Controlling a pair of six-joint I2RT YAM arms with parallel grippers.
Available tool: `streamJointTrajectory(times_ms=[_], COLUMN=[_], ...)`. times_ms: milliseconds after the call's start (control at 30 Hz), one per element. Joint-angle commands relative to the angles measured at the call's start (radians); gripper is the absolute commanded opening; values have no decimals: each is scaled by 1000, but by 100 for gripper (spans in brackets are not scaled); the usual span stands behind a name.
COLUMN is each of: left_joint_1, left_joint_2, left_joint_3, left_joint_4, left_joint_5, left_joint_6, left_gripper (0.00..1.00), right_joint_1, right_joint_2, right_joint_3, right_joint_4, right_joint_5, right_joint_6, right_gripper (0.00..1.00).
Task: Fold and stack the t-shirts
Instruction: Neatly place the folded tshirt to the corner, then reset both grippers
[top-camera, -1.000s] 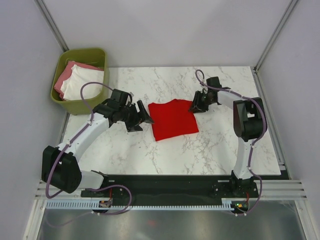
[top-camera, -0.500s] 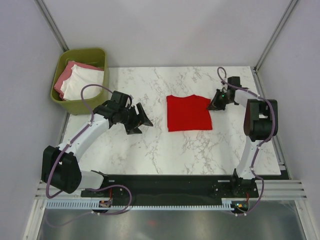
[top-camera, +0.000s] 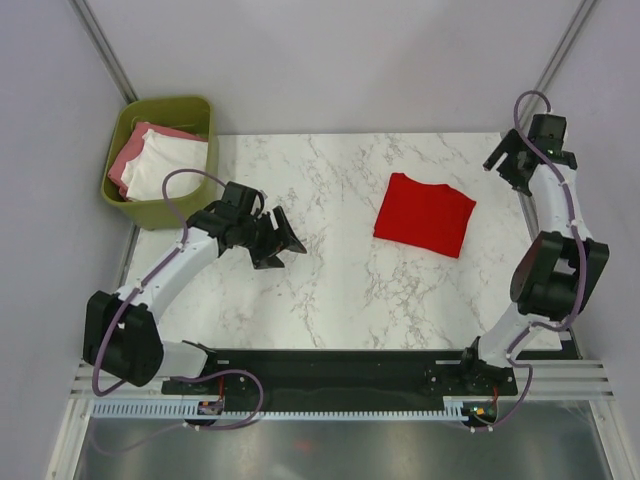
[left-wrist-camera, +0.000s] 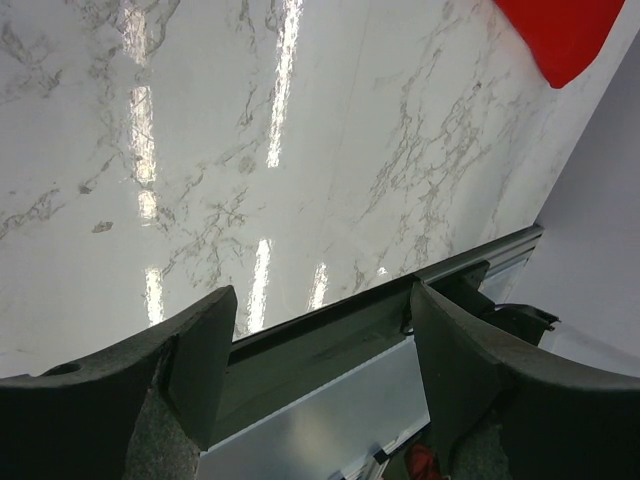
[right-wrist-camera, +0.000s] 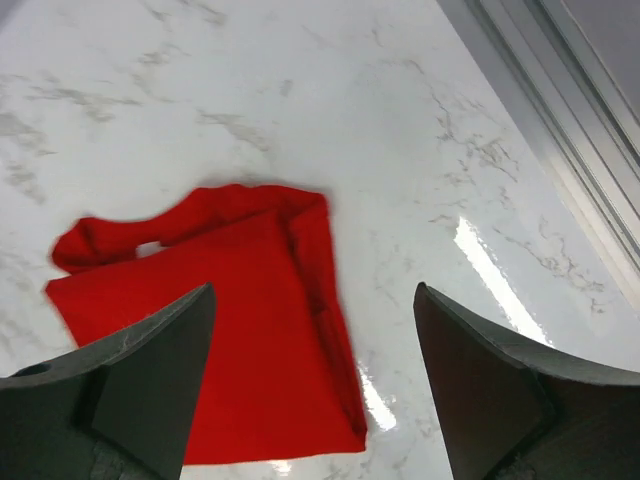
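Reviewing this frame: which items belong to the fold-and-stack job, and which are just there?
Part of the job:
- red t-shirt, lying folded on the table, apart from both grippers
- white t-shirt, in the bin
- pink t-shirt, in the bin beside the white one

Just there:
- olive-green bin, off the table's far-left corner
- marble table

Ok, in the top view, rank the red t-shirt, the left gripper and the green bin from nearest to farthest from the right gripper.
1. red t-shirt, close by, on the right gripper's left and nearer the bases.
2. left gripper, left of centre.
3. green bin, far-left corner.
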Motion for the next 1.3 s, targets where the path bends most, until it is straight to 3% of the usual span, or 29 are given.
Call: streamJointTrajectory(times_ms=[0,133,300,400,533,733,833,1033,1267], left_joint_1=[3,3,3,3,1,-9,-11,-11,-11], left_joint_2=[-65,-124,-206,-315,-473,-787,-866,-845,-793], left_joint_3=[7,-13,-37,-94,-232,-407,-441,-444,-429], left_joint_4=[-6,-4,-3,-3,4,63,80,83,85], left_joint_5=[25,-1,2,-46,-112,-164,-221,-203,-178], left_joint_6=[41,62,114,120,123,79,54,60,82], left_gripper=[78,85,93,100,100,99,98,97,96], right_joint_1=[72,289,564,718,885,893,893,893,893], right_joint_2=[-136,-238,-466,-630,-820,-1064,-1213,-1388,-1390], right_joint_3=[21,-74,-360,-538,-710,-860,-948,-1019,-1008], right_joint_4=[-5,-3,70,110,106,83,83,-6,-54], right_joint_5=[-10,-34,5,37,80,117,184,230,261], right_joint_6=[17,20,65,120,164,270,359,410,421], right_gripper=[88,93,98,98,98,98,98,98,98])
